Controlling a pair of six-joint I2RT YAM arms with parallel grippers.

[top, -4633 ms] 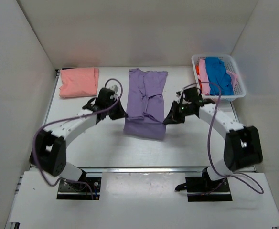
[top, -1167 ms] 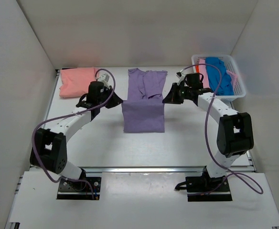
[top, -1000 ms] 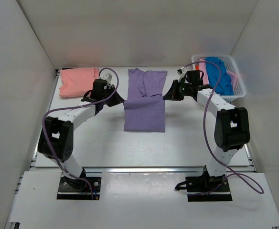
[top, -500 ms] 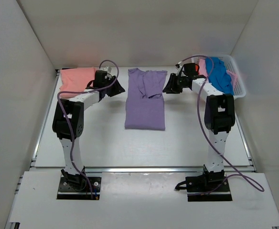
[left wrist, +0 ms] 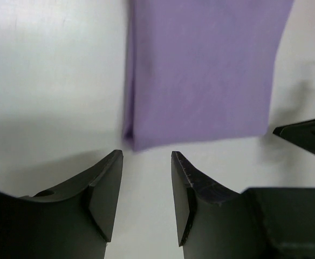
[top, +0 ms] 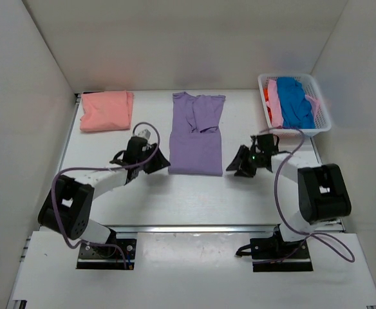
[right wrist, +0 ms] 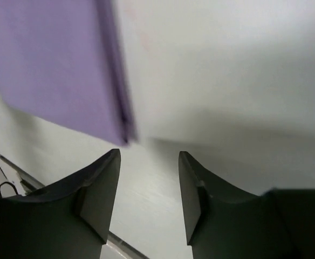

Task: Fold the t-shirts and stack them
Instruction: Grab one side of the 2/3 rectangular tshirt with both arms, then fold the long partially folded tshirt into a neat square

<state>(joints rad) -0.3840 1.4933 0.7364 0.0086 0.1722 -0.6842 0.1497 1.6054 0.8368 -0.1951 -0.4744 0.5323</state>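
Observation:
The lavender-purple t-shirt (top: 197, 132) lies folded lengthwise in the middle of the table, flat and free of both grippers. Its near left corner (left wrist: 141, 141) shows just ahead of my left gripper (left wrist: 146, 162), which is open with nothing between its fingers. My left gripper (top: 160, 161) sits at the shirt's near left corner. My right gripper (top: 237, 163) sits by the near right corner, open and empty, with that corner (right wrist: 120, 132) just ahead of it (right wrist: 149, 159). A folded salmon-pink t-shirt (top: 106, 110) rests at the far left.
A white lattice basket (top: 295, 103) at the far right holds blue (top: 294, 102), pink (top: 274, 100) and orange cloth. White walls enclose the table on three sides. The right gripper's fingertip (left wrist: 303, 135) shows at the right edge of the left wrist view.
Both grippers have let go of the purple shirt and opened. They have drawn back toward me to its near corners. The shirt now lies flat, doubled over.

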